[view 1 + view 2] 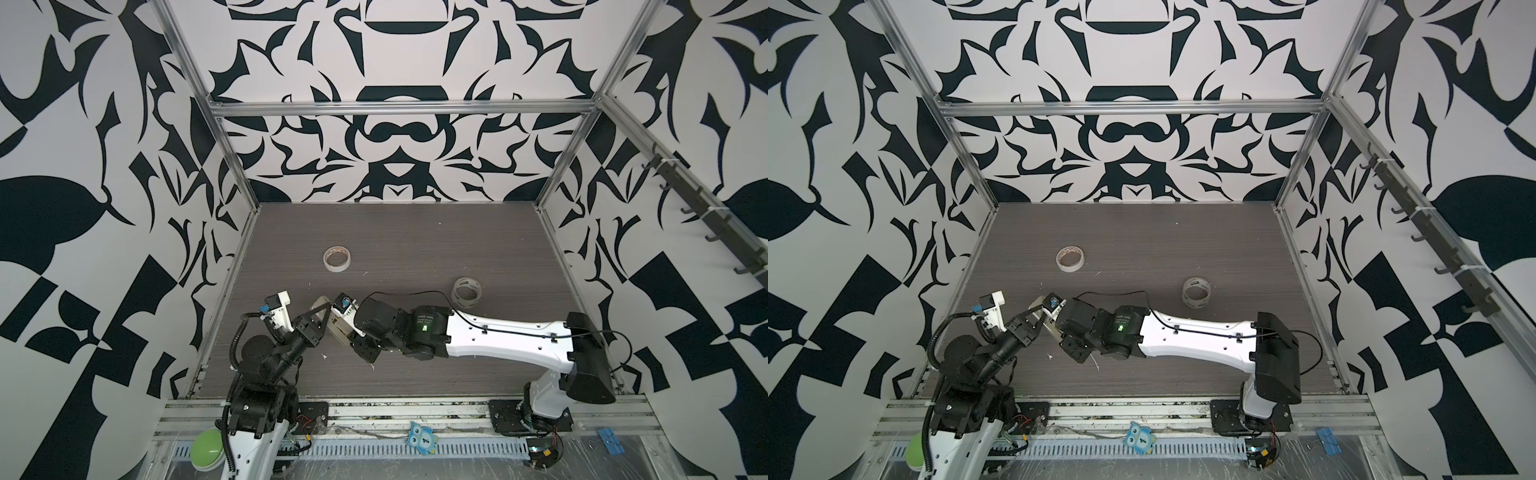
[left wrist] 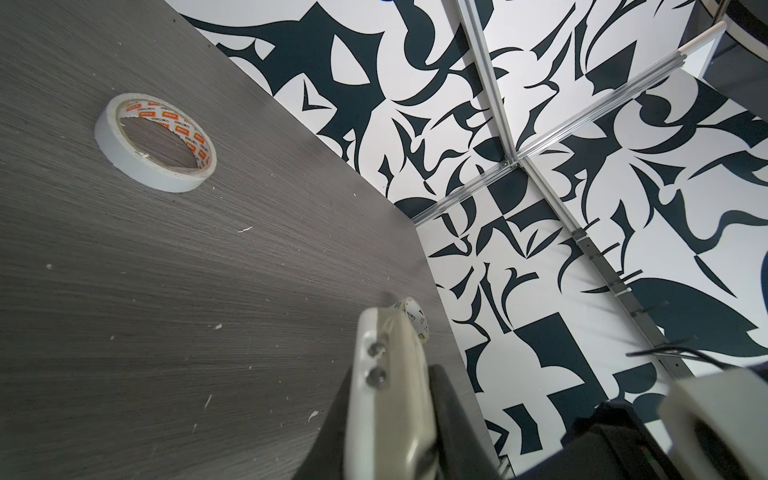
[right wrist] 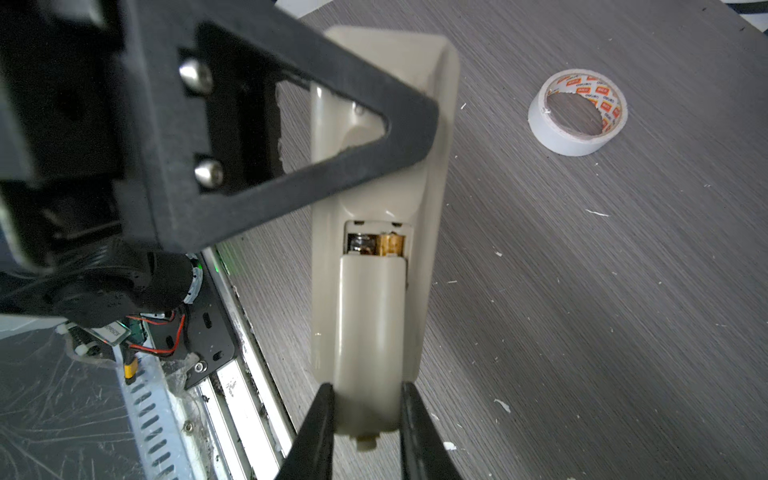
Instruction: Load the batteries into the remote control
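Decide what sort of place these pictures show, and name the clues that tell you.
Most likely a robotics lab test cell: a left arm and a right arm bolted to a rail at a grey table, boxed in by an aluminium frame and black-and-white patterned walls.

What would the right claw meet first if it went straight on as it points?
Probably a finger of the left claw, clamped across the remote control beyond the battery cover that the right claw grips; depth unclear.

The right gripper (image 3: 368, 386) pinched the battery cover (image 3: 370, 324) between its jaws — beyond them, a battery (image 3: 392, 244) showed inside the remote control (image 3: 434, 199).
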